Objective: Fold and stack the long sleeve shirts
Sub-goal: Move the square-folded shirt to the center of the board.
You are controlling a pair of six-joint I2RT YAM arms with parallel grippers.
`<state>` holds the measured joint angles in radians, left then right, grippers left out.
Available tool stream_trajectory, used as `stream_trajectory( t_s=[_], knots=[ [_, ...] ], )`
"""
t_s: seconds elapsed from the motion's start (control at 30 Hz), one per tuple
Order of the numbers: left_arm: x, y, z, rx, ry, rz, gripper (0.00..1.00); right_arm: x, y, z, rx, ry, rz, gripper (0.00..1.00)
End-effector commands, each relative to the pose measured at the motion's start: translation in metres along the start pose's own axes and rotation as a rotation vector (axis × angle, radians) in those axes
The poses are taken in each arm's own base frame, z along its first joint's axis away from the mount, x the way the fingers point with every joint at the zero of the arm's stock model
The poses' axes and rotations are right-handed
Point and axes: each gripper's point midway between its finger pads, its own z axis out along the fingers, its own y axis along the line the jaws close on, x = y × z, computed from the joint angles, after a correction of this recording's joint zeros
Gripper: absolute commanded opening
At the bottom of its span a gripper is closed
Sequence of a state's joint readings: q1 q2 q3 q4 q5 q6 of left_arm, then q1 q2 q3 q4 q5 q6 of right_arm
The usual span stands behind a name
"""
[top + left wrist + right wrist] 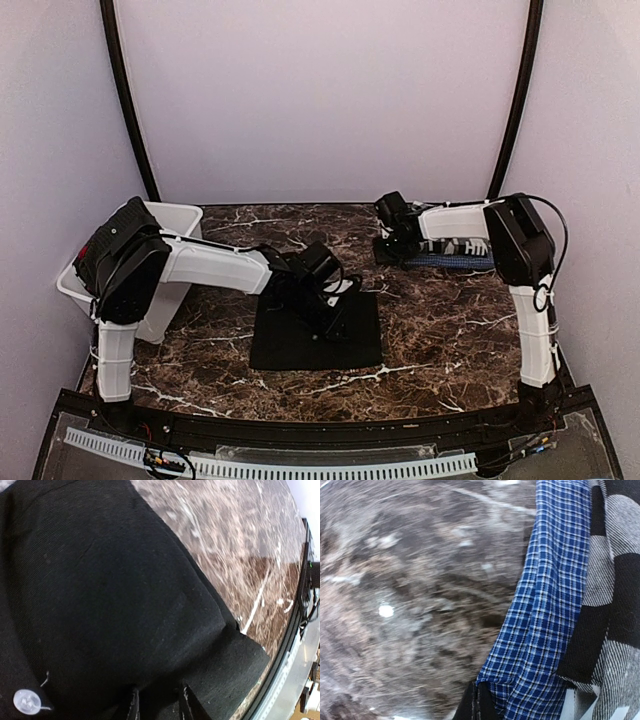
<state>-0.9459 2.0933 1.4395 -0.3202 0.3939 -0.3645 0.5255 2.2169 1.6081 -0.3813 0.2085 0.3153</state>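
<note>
Dark brown marble-patterned table (430, 330) carries everything. A white plastic bin (172, 214) sits at its far left corner, contents hidden behind the left arm. Progress: one plain black cloth shirt (300, 350) lies at table centre as a flat, roughly square packet with straight edges, so I judge its folding largely done. The black-and-white checked cloth shirt on top of a blue plaid one (455, 257) lies well apart from it at the far right. Both lie folded beneath the right forearm, not on the black one. A stack of two exists already: three garments, two places. Left pincer (160, 704) is down on the far part of the black packet, fingers part-way apart with black cloth filling the gap. This reads as a pinch on a fold of that shirt, perhaps a last tidy. Right pincer (476, 703) is at the left end of the checked shirt, fingers pressed together at the corner of the blue plaid shirt. Whether any hem is caught between them cannot be told. A small white button (27, 701) shows on the black cloth near the left fingers. Remaining, by my estimate: finish the black shirt, then set it on the stack. No other shirts in view.
</note>
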Motion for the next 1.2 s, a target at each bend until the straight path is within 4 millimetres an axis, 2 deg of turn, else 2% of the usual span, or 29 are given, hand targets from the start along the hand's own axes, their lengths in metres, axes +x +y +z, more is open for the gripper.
stream_trajectory(
  t_s=[0.0,0.1,0.23,0.33,0.43,0.57,0.63,0.67,0.7,0.73,0.77,0.8,0.83,0.93,1.03,1.17],
  knots=[
    [0.035,-0.026,-0.01,0.06,0.092,0.021,0.26,0.008,0.06,-0.005,-0.179,0.022,-0.033,0.0],
    [0.043,-0.033,-0.008,0.076,0.107,0.019,0.26,0.006,0.086,-0.011,-0.258,0.014,-0.028,0.0],
    [0.039,-0.041,-0.019,0.09,0.072,0.003,0.26,0.007,0.13,-0.024,-0.406,0.018,-0.023,0.0],
    [0.021,-0.049,-0.047,0.067,-0.016,0.003,0.26,0.006,0.158,-0.032,-0.502,0.022,-0.012,0.0],
    [0.006,-0.047,-0.076,0.004,-0.1,-0.015,0.27,0.007,0.187,-0.039,-0.612,0.032,-0.008,0.0],
    [-0.006,-0.022,-0.12,-0.14,-0.209,-0.09,0.27,0.009,0.223,-0.048,-0.72,0.041,-0.025,0.0],
    [-0.011,-0.001,-0.15,-0.224,-0.28,-0.15,0.27,0.011,0.239,-0.053,-0.761,0.044,-0.041,0.0],
    [-0.005,0.008,-0.153,-0.248,-0.277,-0.173,0.28,0.013,0.249,-0.057,-0.785,0.047,-0.053,0.0],
    [-0.007,0.017,-0.166,-0.264,-0.31,-0.208,0.28,0.012,0.257,-0.061,-0.809,0.044,-0.064,0.0],
    [-0.001,0.025,-0.167,-0.276,-0.306,-0.23,0.29,0.018,0.265,-0.064,-0.828,0.053,-0.077,0.0],
    [-0.003,0.033,-0.178,-0.276,-0.338,-0.262,0.29,0.021,0.273,-0.068,-0.85,0.057,-0.094,0.0],
    [0.004,0.04,-0.177,-0.284,-0.33,-0.281,0.29,0.027,0.281,-0.071,-0.875,0.068,-0.113,0.0],
    [0.004,0.047,-0.185,-0.283,-0.351,-0.307,0.29,0.034,0.291,-0.076,-0.899,0.081,-0.136,0.0],
    [0.015,0.064,-0.185,-0.297,-0.343,-0.349,0.29,0.054,0.308,-0.088,-0.935,0.105,-0.191,0.0],
    [0.021,0.073,-0.183,-0.31,-0.331,-0.371,0.29,0.07,0.318,-0.1,-0.968,0.122,-0.219,0.0],
    [0.028,0.082,-0.18,-0.326,-0.321,-0.398,0.29,0.08,0.325,-0.111,-0.992,0.131,-0.241,0.0]
  ],
)
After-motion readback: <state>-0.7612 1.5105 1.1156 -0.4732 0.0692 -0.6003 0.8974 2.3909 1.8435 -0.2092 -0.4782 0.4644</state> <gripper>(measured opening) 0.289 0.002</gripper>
